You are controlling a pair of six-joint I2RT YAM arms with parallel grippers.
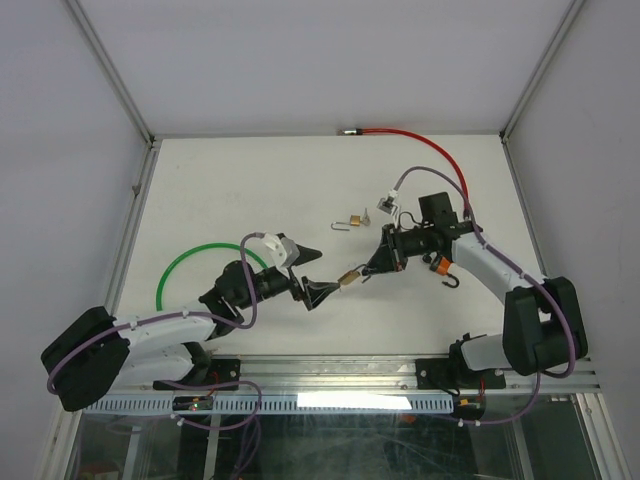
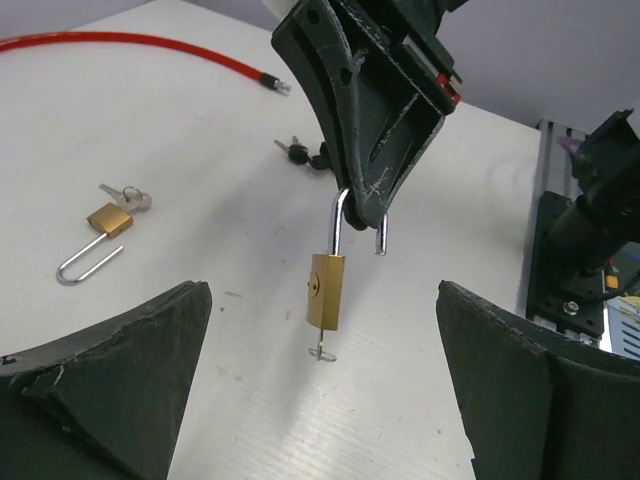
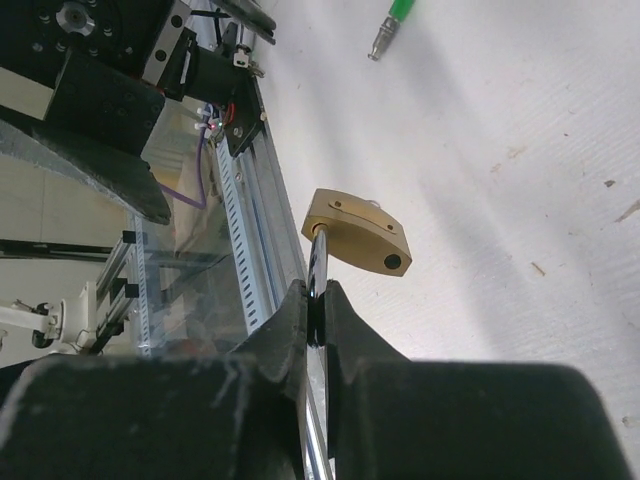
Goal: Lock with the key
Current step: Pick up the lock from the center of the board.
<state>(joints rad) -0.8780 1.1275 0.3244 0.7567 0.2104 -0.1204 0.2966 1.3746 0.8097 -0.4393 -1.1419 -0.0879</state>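
A robotics lab cell: white tabletop (image 1: 250,180) beneath the fingers (image 2: 120,380), aluminium frame posts (image 1: 111,72), grey walls (image 1: 50,120), slotted cable duct (image 1: 360,402).

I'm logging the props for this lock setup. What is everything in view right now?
Held padlock: one, brass, hanging by its open shackle from the right end effector, above the table.
Loose padlock: one, brass, shackle open, lying mid-table.
Silver keys: one small bunch, beside the loose padlock.
Black-headed keys: one bunch, on the right of the table.
Red cable: one, along the far edge.
Green cable: one, curved, left side by the left arm.
Table: one, white.
Right end effector: one, black, shut on the shackle.
Left end effector: one, black, open, facing the held padlock.
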